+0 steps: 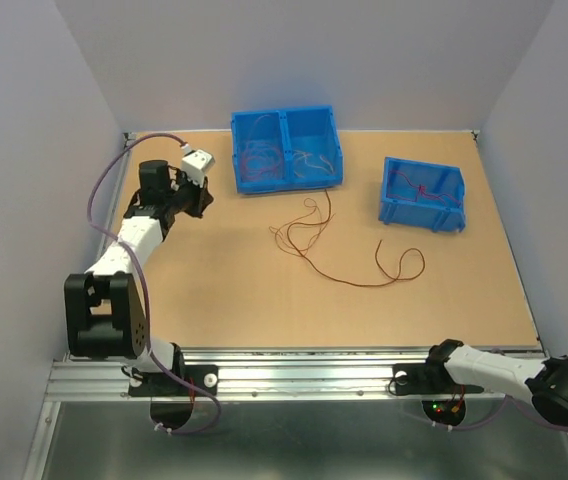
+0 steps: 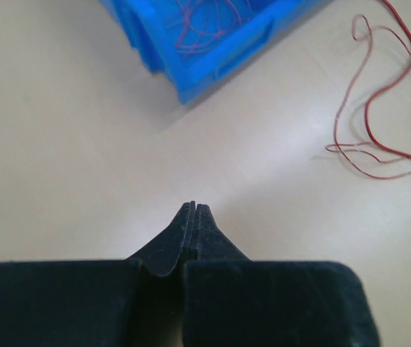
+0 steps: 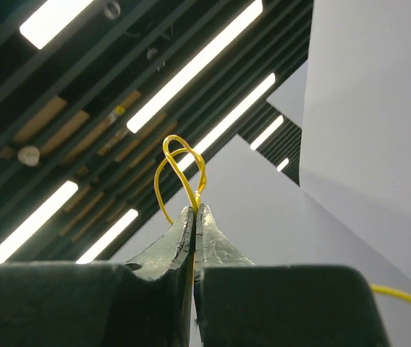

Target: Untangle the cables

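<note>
Thin red cables (image 1: 309, 232) lie tangled in loose loops on the table in front of the blue double bin (image 1: 286, 178), and one strand trails right to a loop (image 1: 404, 265). They also show in the left wrist view as red cables (image 2: 386, 123). My left gripper (image 2: 193, 206) hovers over bare table left of them, shut with nothing between its fingers. My right gripper (image 3: 195, 208) points up at the ceiling, shut on a looped yellow cable (image 3: 180, 170). In the top view the right gripper (image 1: 409, 378) is out of sight.
The double bin (image 2: 213, 69) holds more red and pale wires (image 1: 264, 160). A smaller blue bin (image 1: 434, 218) at the right holds a red wire (image 1: 422, 188). White walls close in the table on three sides. A metal rail (image 1: 294, 375) runs along the near edge.
</note>
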Robot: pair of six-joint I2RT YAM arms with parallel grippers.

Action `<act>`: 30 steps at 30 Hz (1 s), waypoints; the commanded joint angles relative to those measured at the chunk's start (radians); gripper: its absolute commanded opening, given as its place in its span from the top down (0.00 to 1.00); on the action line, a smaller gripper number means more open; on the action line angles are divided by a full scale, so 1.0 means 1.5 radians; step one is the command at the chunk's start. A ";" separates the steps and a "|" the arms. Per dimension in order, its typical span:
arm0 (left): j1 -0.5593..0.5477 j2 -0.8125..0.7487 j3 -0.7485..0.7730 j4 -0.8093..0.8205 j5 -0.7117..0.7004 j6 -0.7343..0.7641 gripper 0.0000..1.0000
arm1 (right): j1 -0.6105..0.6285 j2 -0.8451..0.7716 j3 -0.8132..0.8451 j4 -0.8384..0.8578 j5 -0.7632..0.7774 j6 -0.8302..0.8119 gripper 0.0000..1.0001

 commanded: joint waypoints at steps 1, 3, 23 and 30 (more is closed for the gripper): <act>-0.020 0.057 0.012 -0.073 0.145 0.025 1.00 | 0.006 0.012 -0.117 -0.022 0.006 0.019 0.99; -0.028 0.076 0.043 -0.072 0.179 0.015 1.00 | 0.006 0.012 -0.163 -0.021 0.002 0.043 0.99; -0.052 -0.012 0.053 0.281 0.085 -0.287 0.87 | 0.005 0.312 -0.373 0.051 -0.022 0.270 1.00; -0.063 -0.003 -0.021 0.336 0.056 -0.248 0.86 | -0.001 0.435 -0.336 0.089 -0.021 0.267 1.00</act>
